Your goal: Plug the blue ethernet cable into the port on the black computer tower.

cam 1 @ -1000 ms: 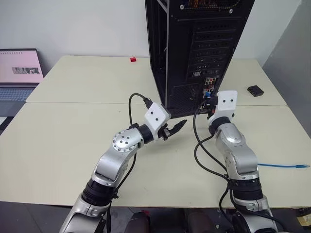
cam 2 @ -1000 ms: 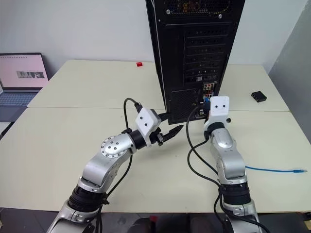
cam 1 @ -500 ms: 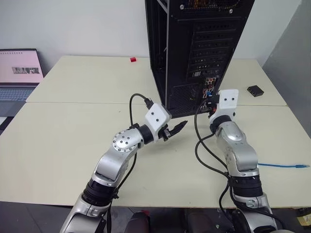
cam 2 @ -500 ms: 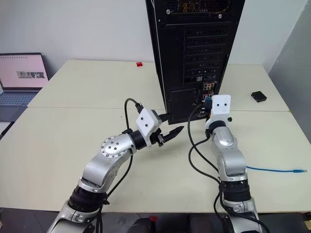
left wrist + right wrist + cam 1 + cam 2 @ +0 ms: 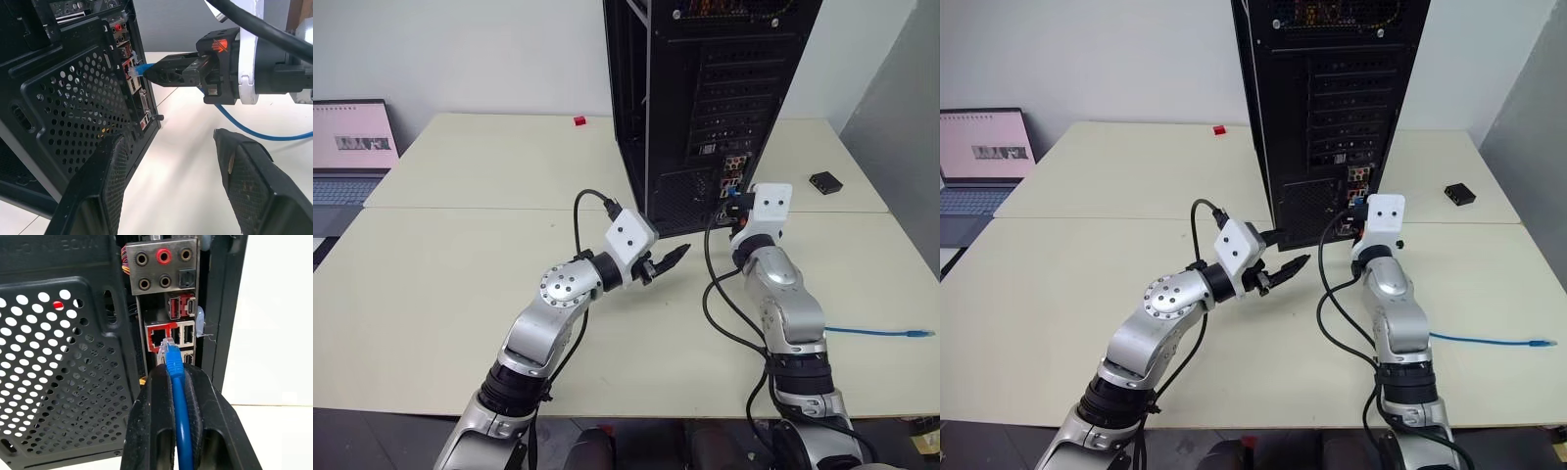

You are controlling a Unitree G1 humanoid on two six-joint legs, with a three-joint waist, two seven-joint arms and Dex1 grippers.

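Tower (image 5: 1332,108): black, upright at the far middle of the desk (image 5: 1087,294), perforated rear panel and connector strip facing the robot.

Port (image 5: 156,338): dark square socket in a red surround, low on the connector strip, beside USB sockets and below the round audio jacks.

Cable (image 5: 177,396): blue. One plug is pinched between the fingers of the right end effector (image 5: 172,377), its clear-blue tip sticking out just in front of the port and slightly below it; whether it touches the socket cannot be told. The cord runs back along the right arm, and a further stretch lies on the desk at the robot's right, ending in the other plug (image 5: 1545,343) near the desk edge.

Right end effector: pressed together on the cable, held level against the tower's lower rear.

Left end effector (image 5: 668,258): fingers spread, holding nothing, above the desk just left of the tower's rear corner, pointed toward the right one.

Other items: small black box (image 5: 826,182) at far right, red piece (image 5: 579,120) at the far desk edge, laptop (image 5: 350,147) at left.
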